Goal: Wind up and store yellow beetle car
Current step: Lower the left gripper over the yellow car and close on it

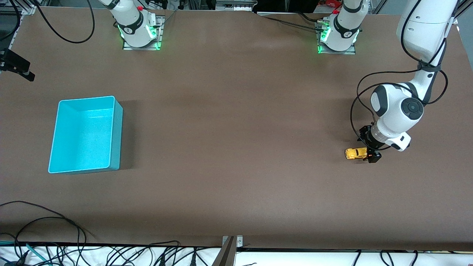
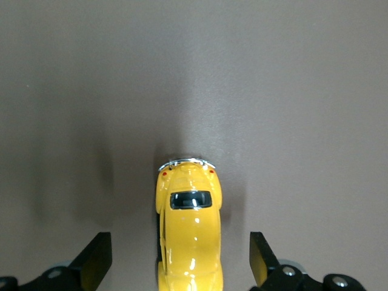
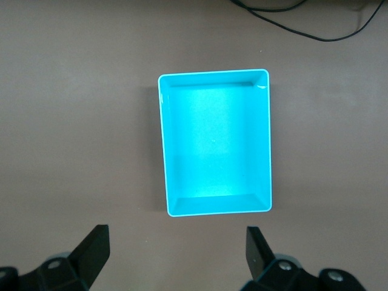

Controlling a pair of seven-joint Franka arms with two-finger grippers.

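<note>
Front view: yellow beetle car (image 1: 355, 153) resting on the brown counter (image 1: 236, 147) toward the left arm's end, well apart from the turquoise bin (image 1: 117, 129) at the right arm's end. Left hand (image 1: 371, 149) lowered at the car's end, its black fingers straddling that end of the body, wrist and white forearm angled down from the base at the top of the view. Right arm visible only at its base and its black fingers, the fingers at the left edge of this view. Loose black cables (image 1: 44, 225) along the counter edge nearest the camera.

Left wrist view: left hand (image 2: 180, 260) spread wide, one finger (image 2: 97, 260) on each side of the car (image 2: 189, 230), clear gaps between pads and yellow body, no contact. Car upright on its wheels, dark window and chrome bumper pointing away from the wrist.

Right wrist view: right hand (image 3: 177, 251) likewise spread, gripping nothing, hovering high over the bin (image 3: 165, 145), waiting. Bin interior bare, rectangular, rim intact. Black cable (image 3: 303, 24) lying on the counter near the bin
</note>
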